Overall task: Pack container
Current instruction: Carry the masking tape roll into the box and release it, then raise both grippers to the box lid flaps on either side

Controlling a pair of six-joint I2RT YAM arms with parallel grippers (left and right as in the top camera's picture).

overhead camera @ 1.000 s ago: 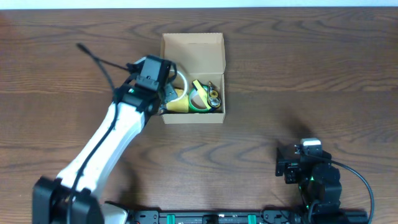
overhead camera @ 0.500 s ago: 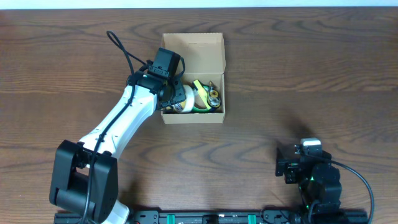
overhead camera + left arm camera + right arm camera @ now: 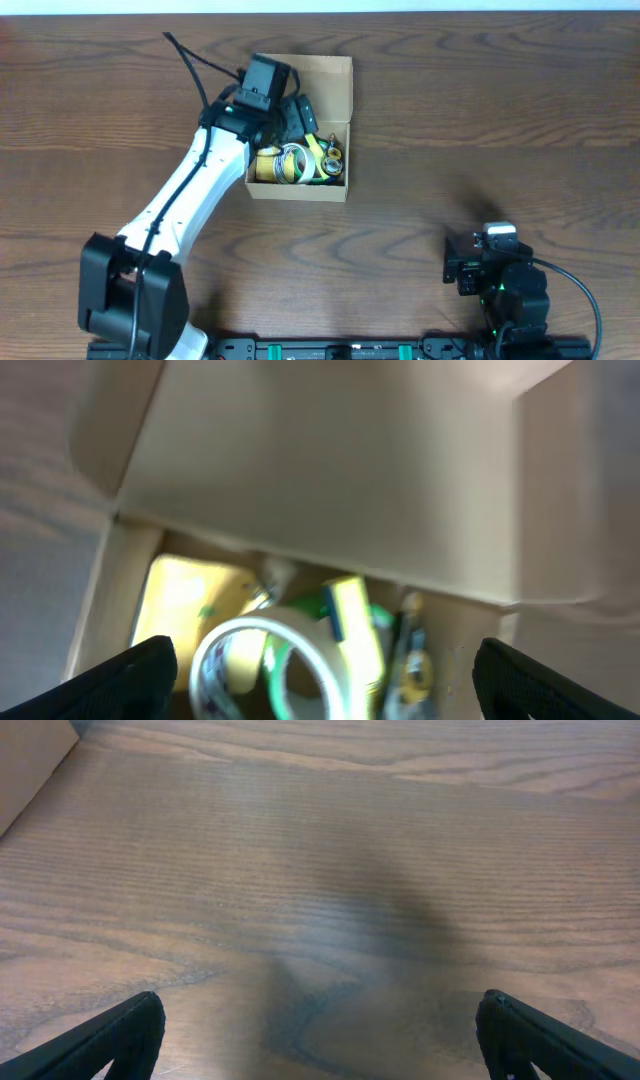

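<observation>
- The box (image 3: pixel 300 193) has been pushed a little to the left on the counter (image 3: pixel 480 120) and slightly turned, compared with 1 s ago.
- The left claw (image 3: pixel 298 118) has been carried from the box's near-left corner to a spot over its far-left part, just beside the lid (image 3: pixel 325 85).
- The white roll (image 3: pixel 291 160), half hidden 1 s ago, is now seen lying free in the box among yellow and green pieces.
- In the left wrist view the 2 fingertips are spread wide with nothing between them, so the left claw is open and empty.
- This is judged as an item delivered. The lid is not yet closed, so that step is probably left.
- The left wall and the raised lid are close to the left claw. A straight lift is judged the safest exit, since a sideways pull could drag the box again.
- The box sits left of centre, toward the far side, well clear of every counter edge.
- Bare counter is seen to the right of the box and near it.
- The right claw (image 3: pixel 322 1038) is parked at the near right, well apart from the box, with its fingers spread over bare wood.
</observation>
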